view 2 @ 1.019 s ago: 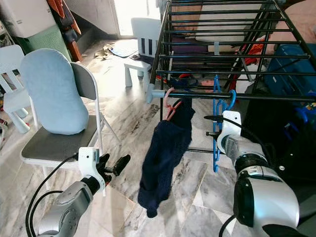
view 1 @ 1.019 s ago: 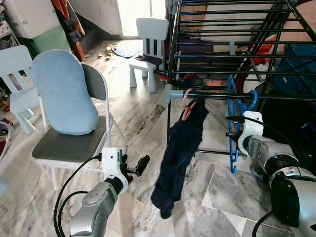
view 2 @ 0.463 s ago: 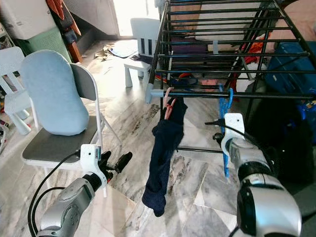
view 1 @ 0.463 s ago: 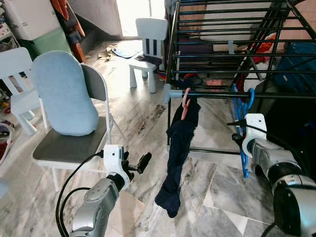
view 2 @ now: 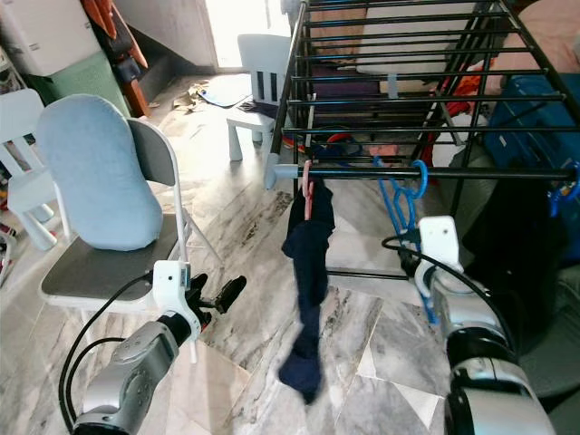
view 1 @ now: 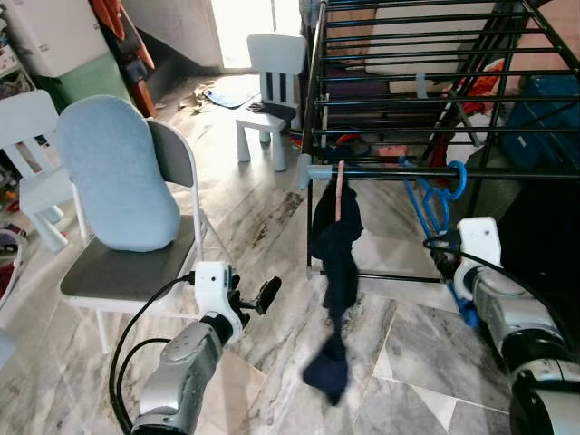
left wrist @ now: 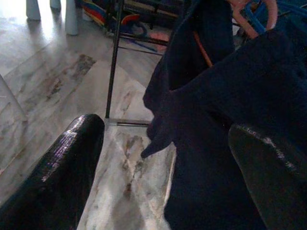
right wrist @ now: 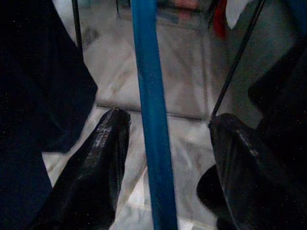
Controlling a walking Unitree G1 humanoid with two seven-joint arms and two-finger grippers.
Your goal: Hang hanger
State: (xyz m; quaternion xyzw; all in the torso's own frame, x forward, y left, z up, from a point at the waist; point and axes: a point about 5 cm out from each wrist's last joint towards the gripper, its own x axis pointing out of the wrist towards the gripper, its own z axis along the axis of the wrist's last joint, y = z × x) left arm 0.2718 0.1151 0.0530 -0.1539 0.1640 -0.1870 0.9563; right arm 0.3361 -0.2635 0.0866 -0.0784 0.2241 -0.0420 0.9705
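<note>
My right gripper [right wrist: 165, 158] has its two glossy black fingers [right wrist: 98, 158] spread, with a smooth blue plastic bar of the blue hanger [view 1: 433, 201] running between them; no contact with either pad can be confirmed. In the head views this gripper sits at lower right of the frame, under the rack.

The blue hanger's hook is over the front rail of the black metal drying rack [view 1: 317, 109], at centre right. Its long axis runs steeply downward from the rail toward my wrist, hook end up.

My left gripper [view 1: 258, 297], lower left of centre, has its fingers spread and grips nothing. Its wrist view faces the dark navy garment [view 1: 333, 263], soft, creased fabric, hanging in a long narrow drape from a pink hanger [view 1: 338, 190] on the same rail, left of the blue one. The lower end of the cloth is blurred.

Floor [view 1: 272, 217]: polished grey-veined marble tile. At left, a folding chair [view 1: 172, 154] with a grey seat carries a rounded pale-blue cushion [view 1: 116, 172] upright against its back. A white plastic child's chair [view 1: 272, 72] stands at upper centre.
</note>
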